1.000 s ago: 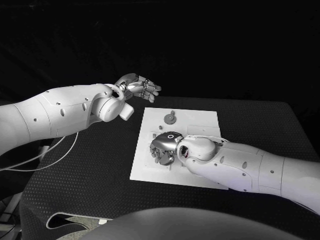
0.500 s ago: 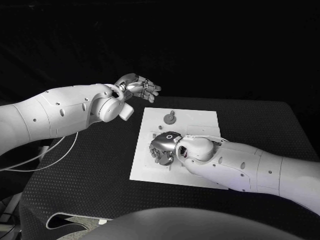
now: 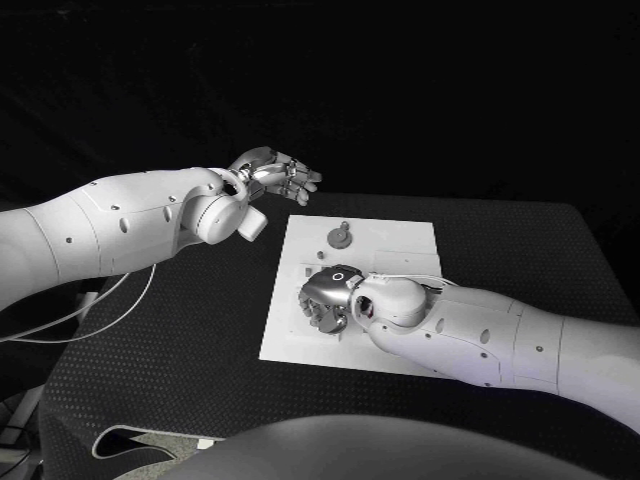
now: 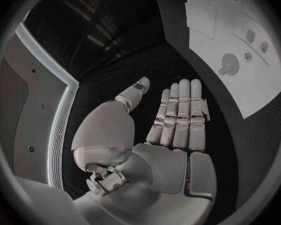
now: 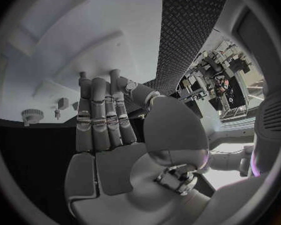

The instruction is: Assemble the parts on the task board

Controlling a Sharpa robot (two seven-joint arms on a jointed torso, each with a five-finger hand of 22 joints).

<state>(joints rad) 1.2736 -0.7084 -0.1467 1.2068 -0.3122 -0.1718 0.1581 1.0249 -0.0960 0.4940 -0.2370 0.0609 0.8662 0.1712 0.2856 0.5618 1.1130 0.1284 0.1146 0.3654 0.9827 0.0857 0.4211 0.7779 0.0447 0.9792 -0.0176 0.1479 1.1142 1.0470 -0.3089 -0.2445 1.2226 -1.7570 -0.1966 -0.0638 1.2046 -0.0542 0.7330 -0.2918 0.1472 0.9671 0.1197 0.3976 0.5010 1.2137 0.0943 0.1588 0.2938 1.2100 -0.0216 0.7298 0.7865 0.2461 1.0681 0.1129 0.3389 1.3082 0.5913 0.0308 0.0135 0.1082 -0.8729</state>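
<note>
Now, from left to right we note:
Left hand: our left hand (image 3: 277,172) hangs above the far left corner of the bench (image 3: 162,350), at about eleven o'clock from the task board (image 3: 392,240). In the left wrist view the same hand (image 4: 178,120) lies flat, fingers straight and side by side, thumb set apart, holding nothing.
Task board: the white plate lies flat in the middle of the bench, well apart from the left hand.
Round part: a small knob-like part (image 3: 342,236) stands on the far half of the board, at twelve o'clock from the right hand; we see it again in the left wrist view (image 4: 229,63).
Right hand: our right hand (image 3: 326,296) sits over the near left part of the board. In the right wrist view the hand (image 5: 106,120) shows fingers straight and together above the white surface, a small part gripped.
Small parts: two little pieces (image 5: 63,103) and a round one (image 5: 33,116) lie on the board beside the fingertips.
</note>
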